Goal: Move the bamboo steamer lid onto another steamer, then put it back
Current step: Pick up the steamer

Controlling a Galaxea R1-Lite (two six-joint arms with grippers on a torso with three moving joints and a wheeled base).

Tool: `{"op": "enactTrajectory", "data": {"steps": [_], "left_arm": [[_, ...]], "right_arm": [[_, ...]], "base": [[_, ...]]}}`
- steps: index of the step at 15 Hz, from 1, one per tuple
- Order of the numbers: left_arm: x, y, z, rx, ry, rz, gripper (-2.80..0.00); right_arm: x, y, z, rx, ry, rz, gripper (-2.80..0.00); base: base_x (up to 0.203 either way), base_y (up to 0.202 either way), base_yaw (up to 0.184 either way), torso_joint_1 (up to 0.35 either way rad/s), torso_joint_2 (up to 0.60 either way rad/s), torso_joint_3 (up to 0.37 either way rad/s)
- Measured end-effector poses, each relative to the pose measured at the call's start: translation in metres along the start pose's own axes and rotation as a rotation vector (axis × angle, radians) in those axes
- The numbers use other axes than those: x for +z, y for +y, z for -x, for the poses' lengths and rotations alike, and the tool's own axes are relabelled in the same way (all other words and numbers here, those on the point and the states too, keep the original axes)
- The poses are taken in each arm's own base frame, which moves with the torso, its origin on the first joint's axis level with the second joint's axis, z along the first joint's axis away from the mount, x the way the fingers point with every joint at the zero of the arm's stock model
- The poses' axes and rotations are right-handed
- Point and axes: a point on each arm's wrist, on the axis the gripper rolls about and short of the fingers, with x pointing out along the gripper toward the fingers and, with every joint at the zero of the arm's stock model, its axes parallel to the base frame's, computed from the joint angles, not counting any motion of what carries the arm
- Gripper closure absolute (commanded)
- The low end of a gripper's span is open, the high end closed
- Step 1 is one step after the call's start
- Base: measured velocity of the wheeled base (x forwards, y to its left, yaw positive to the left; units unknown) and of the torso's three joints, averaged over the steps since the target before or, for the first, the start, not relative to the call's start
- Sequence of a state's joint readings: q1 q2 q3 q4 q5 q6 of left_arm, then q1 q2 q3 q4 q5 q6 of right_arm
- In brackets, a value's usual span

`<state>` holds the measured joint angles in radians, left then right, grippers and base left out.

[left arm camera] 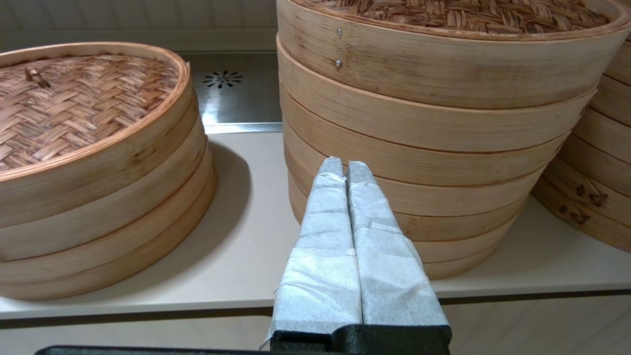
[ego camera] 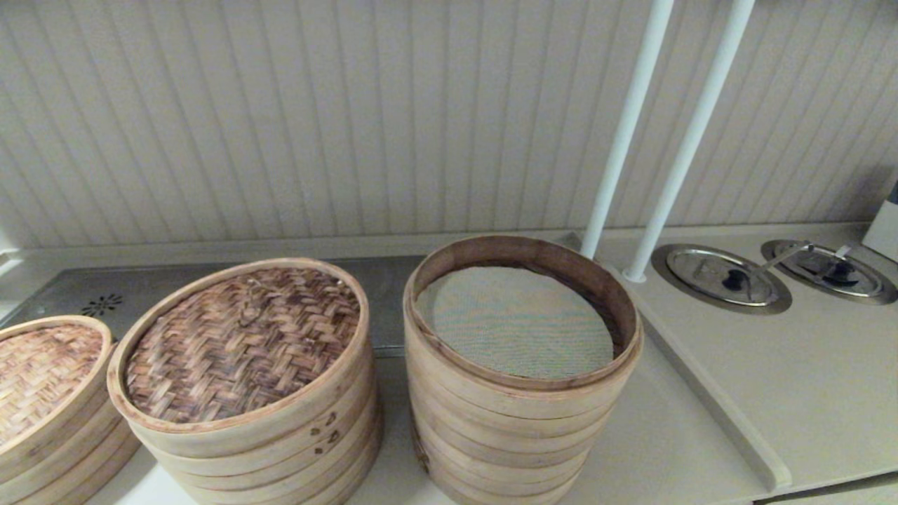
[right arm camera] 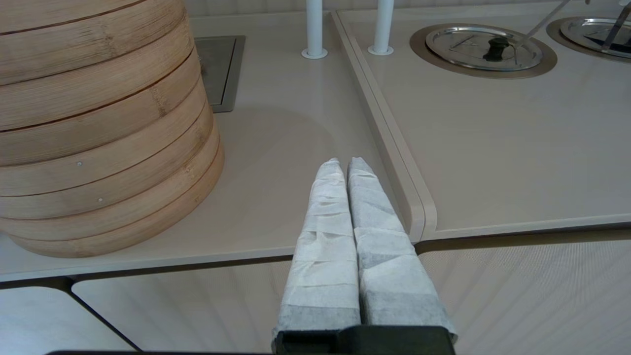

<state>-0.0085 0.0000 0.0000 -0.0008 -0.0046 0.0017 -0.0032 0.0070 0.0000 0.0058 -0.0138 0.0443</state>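
Observation:
The bamboo steamer lid [ego camera: 242,344], dark brown herringbone weave in a pale hoop, lies on the middle stack [ego camera: 280,449]. Its hoop [left arm camera: 443,64] also shows in the left wrist view. To its right stands the tall open steamer [ego camera: 519,421] with a grey-green mesh liner [ego camera: 515,322]; its side [right arm camera: 98,123] fills part of the right wrist view. My left gripper [left arm camera: 345,165] is shut and empty, low in front of the middle stack's lower rings. At the counter's front edge my right gripper [right arm camera: 343,165] is shut and empty, to the right of the tall steamer. Neither arm shows in the head view.
A third stack with a paler tan lid [ego camera: 38,372] stands at far left. A steel drain panel [ego camera: 105,305] lies behind the stacks. Two white poles [ego camera: 617,154] rise behind the tall steamer. Round metal covers [ego camera: 722,277] sit in the raised counter section on the right.

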Motion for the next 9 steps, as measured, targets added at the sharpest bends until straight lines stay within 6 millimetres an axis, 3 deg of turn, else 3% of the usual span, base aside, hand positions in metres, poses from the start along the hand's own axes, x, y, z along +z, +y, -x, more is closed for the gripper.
{"op": "enactTrajectory", "data": {"steps": [7, 9], "left_arm": [[0.003, 0.000, 0.001, 0.005, -0.001, -0.009, 0.00], [0.020, 0.000, 0.007, 0.000, -0.040, -0.008, 0.00]], "right_arm": [[0.000, 0.000, 0.000, 0.000, 0.000, 0.000, 0.00], [0.000, 0.000, 0.000, -0.001, 0.000, 0.000, 0.00]], "base": [[0.000, 0.000, 0.000, 0.000, 0.00, 0.000], [0.000, 0.000, 0.000, 0.000, 0.00, 0.000]]}}
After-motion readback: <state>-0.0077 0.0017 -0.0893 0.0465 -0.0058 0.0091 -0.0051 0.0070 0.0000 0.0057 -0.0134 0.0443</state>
